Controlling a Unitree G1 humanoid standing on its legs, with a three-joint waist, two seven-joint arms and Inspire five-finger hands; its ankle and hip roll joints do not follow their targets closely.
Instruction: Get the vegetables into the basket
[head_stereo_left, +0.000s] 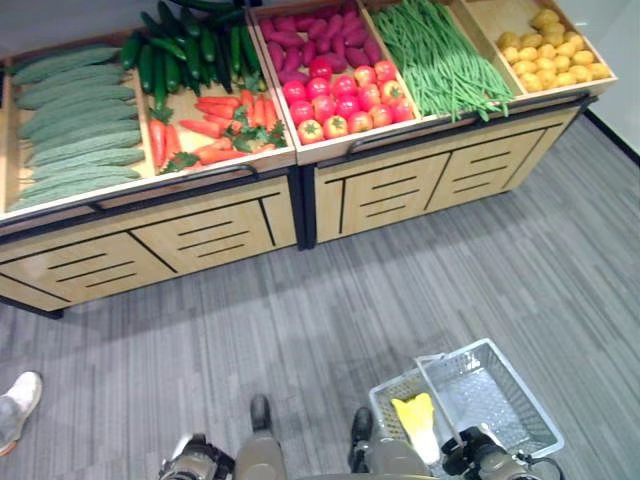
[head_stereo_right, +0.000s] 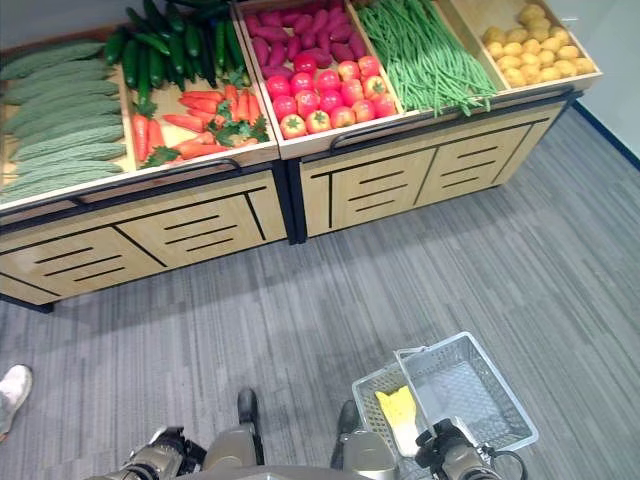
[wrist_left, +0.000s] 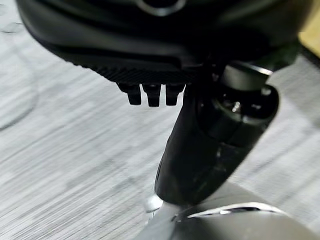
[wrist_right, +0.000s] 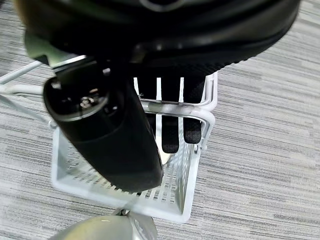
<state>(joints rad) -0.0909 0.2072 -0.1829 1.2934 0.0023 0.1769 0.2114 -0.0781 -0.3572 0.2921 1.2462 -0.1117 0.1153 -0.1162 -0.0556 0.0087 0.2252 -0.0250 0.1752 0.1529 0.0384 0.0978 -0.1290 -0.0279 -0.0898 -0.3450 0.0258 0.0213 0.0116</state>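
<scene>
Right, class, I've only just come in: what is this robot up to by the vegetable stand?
The robot stands on the grey floor facing a wooden produce stand stocked with orange carrots, red tomatoes, green beans and more. Its right hand is curled round the handle of a white wire basket, which hangs low at its right side with something yellow in it. Its left hand hangs low, holding nothing. No vegetable is being picked yet.

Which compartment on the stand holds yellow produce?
The compartment at the far right end, holding the small yellow potatoes beside the green beans. All other compartments hold green, orange, red or pink produce.
</scene>
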